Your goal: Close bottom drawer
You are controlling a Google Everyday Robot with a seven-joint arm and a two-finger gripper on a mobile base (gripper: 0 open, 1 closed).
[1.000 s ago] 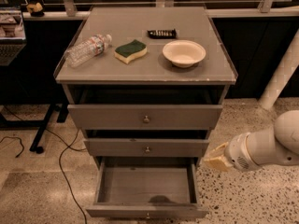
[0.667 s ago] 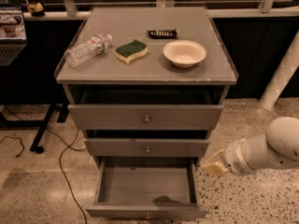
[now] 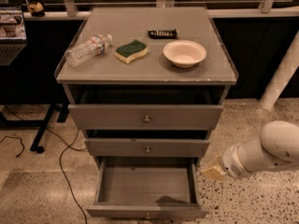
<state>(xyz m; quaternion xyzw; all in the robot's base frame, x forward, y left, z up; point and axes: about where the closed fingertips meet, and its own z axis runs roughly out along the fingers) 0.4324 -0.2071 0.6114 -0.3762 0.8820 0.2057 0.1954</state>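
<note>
The shallow grey wooden bottom drawer with its small round knob stands pulled far out, below the tabletop's front edge. My gripper hangs just beside its right wall; the fingers are pressed together.

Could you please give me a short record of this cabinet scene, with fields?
bottom drawer: pulled far out, nothing visible inside
gripper: low, right of the bottom drawer, near its side
cabinet top: bottle, sponge, bowl, remote
task state: drawer not yet closed
</note>
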